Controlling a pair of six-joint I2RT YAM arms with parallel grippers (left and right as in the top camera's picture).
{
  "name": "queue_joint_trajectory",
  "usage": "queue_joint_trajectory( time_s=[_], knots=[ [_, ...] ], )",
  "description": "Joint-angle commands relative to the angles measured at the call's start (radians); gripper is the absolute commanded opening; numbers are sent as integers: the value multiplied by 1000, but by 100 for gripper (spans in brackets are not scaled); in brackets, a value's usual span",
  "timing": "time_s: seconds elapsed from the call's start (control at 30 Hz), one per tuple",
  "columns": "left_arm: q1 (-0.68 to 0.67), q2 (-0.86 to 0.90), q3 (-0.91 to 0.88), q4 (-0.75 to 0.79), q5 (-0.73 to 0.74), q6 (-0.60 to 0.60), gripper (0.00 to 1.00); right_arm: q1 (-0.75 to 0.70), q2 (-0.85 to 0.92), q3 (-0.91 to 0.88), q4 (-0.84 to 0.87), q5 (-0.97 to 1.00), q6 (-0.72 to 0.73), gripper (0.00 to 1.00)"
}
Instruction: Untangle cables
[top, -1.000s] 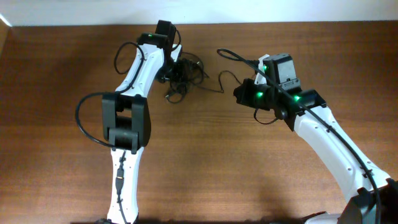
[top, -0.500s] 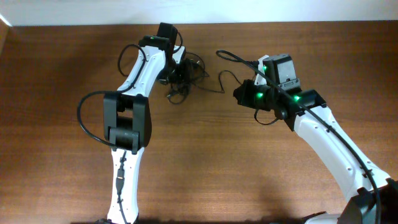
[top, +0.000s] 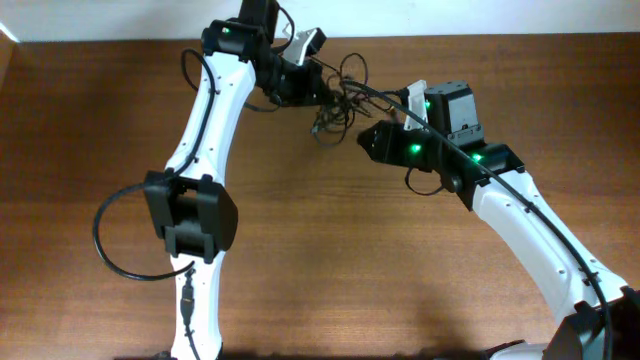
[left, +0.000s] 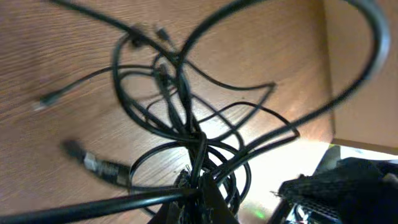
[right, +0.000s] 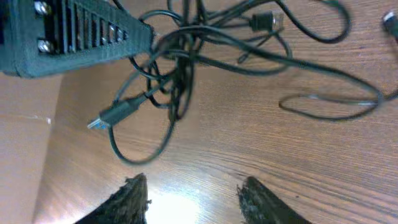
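A robotics lab bench: white robot arms (top: 203, 120) over a wooden table (top: 80, 200), white wall (top: 450, 18) along the frame's top.

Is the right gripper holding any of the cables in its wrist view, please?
No, the right gripper stands open over the table, with the cables lying beyond its fingertips.

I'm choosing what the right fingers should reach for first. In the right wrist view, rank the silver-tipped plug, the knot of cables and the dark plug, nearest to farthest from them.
1. Silver-tipped plug, lower left, nearest the right fingers.
2. Knot of cables, upper middle.
3. Dark plug, top right, farthest.
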Motion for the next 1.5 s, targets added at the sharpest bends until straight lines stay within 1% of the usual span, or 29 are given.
queue_joint_trajectory(
  time_s=[0.0,0.03,0.13,0.2,0.23,0.27,0.47,0.5,0.57,0.6,0.67,0.87,0.93,0.97,1.03,1.07,1.13,1.17,1.27,1.4,1.47],
  knots=[
    [-53,-11,9,1,58,9,0,26,-7,4,20,20,26,57],
    [-69,-11,9,1,71,9,0,26,3,4,22,39,42,59],
    [-72,-11,9,0,185,9,0,26,43,4,65,48,68,59],
    [-72,-11,9,-2,217,9,0,26,55,4,85,85,80,59],
    [-72,-11,9,-7,219,10,0,25,55,4,84,114,79,59],
    [-71,-11,9,-13,218,36,0,19,55,4,84,132,85,59],
    [-71,-11,9,-26,214,124,0,-15,55,4,109,134,94,59],
    [-71,-11,9,-36,200,151,0,-18,55,5,115,134,95,59],
    [-71,-11,9,-67,132,201,0,-53,55,5,116,125,149,59],
    [-71,-11,9,-74,128,230,0,-72,55,5,121,98,153,59],
    [-74,-11,9,-70,128,235,0,-80,55,5,120,61,151,59],
    [-104,-10,9,-68,155,233,0,-79,55,5,121,61,151,59],
    [-114,-10,9,-55,155,212,0,-79,55,5,121,61,154,59],
    [-120,-10,9,-33,172,187,0,-78,55,4,121,61,154,59],
    [-123,-10,9,26,315,183,0,-66,64,4,120,63,154,59],
    [-123,-10,9,66,386,135,0,-54,78,4,119,71,154,58],
    [-120,-11,9,72,448,120,0,-53,100,4,119,74,154,57],
    [-111,-11,9,73,475,120,0,-53,105,4,114,79,154,54],
    [-26,-11,9,85,488,121,0,-59,105,4,45,120,154,54],
    [168,-11,9,95,486,120,0,-114,105,4,-99,130,133,53],
    [259,-11,9,91,484,113,0,-157,105,4,-176,129,81,52]
  ],
)
